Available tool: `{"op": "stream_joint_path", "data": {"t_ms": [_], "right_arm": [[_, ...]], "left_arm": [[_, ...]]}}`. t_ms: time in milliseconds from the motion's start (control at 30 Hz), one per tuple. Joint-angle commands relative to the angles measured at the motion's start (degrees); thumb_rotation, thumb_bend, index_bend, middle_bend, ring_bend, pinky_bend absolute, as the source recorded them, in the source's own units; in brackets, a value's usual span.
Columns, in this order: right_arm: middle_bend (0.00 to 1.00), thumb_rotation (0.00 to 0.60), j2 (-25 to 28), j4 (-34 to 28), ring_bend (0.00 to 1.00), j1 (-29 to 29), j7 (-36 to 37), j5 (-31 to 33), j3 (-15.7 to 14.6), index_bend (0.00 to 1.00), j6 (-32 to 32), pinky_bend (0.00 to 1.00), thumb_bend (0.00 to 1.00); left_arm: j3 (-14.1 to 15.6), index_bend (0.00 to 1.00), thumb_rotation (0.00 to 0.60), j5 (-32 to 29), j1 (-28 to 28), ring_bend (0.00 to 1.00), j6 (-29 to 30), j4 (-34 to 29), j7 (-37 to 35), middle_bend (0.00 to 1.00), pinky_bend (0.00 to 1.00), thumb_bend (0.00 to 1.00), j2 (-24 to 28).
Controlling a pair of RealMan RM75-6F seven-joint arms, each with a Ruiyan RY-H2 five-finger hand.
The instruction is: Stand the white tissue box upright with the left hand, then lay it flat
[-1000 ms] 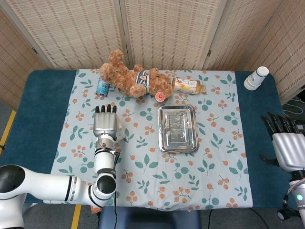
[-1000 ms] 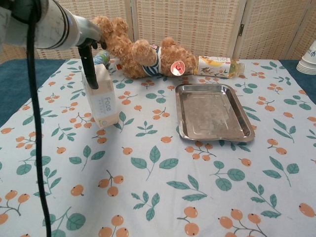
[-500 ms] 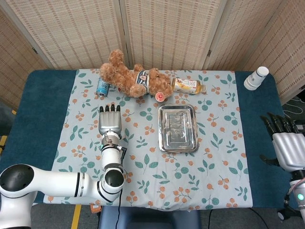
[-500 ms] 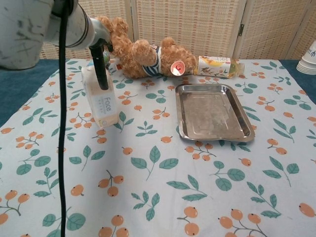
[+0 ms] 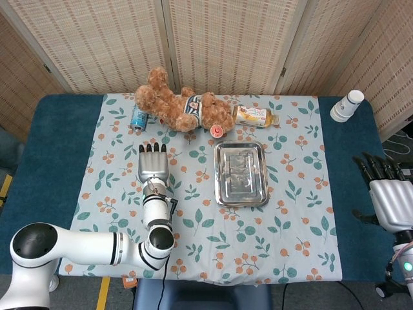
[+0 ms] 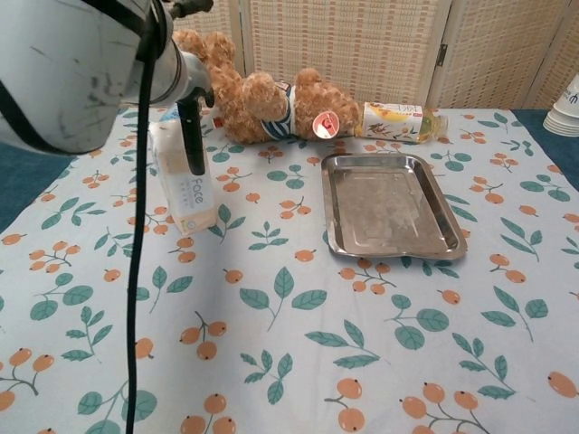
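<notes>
Chest view shows the white rectangular tissue box (image 6: 185,185) standing on its short end on the flowered tablecloth (image 6: 298,344), left of the shiny metal tray (image 6: 389,206) and in front of the brown teddy bear (image 6: 262,95). Its long axis runs nearly vertical, and the top leans a little to the left and away; the printed face with the word "Face" looks toward the camera. A dark finger of the left hand (image 5: 153,166) lies down across the upper part of this face, and the arm covers the top of the box, so the hand holds the box from above. In the head view the same hand is seen from the back, fingers pointing toward the bear, and the box is almost fully hidden below it. The right hand (image 5: 386,194) hangs at the right edge of the table with fingers apart and holds nothing. Compared with one second before, the left hand has moved a little to the right and toward the robot in the head view, and the forearm has swung further in under it. In the chest view the arm now fills more of the upper left corner. The box stays on the same place, upright as before, only a little more covered.
</notes>
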Motion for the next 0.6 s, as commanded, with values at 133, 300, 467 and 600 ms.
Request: {"op": "stream_joint_path", "data": {"t_ms": [133,300,467,600], "right_arm": [[0.00,0.600,-0.16,-0.16,0.00,0.13,-0.64,-0.02,-0.13,0.07,-0.24,0.00,0.12],[0.00,0.600,-0.57,-0.17,0.00,0.28,-1.46,0.23,-0.27,0.07,-0.38,0.00,0.12],[0.00,0.600,-0.85,-0.16,0.00,0.37,-1.94,0.52,-0.26,0.07,-0.21,0.00,0.12],[0.00,0.600,-0.93,-0.17,0.00,0.36,-2.10,0.54,-0.28,0.07,-0.11,0.00,0.12]], "left_arm": [[-0.32,0.00,0.600,-0.06,0.00,0.00,-0.45,1.75,0.81,0.01,0.05,0.14,-0.29],[-1.00,0.00,0.600,-0.49,0.11,0.00,-0.43,3.10,0.99,0.03,0.05,0.14,-0.65],[-2.24,0.00,0.600,-0.55,-0.07,0.00,-0.67,4.11,0.77,0.04,0.05,0.14,-1.05],[-2.69,0.00,0.600,-0.49,-0.27,0.00,-0.99,5.10,0.92,0.05,0.06,0.14,-1.46]]}}
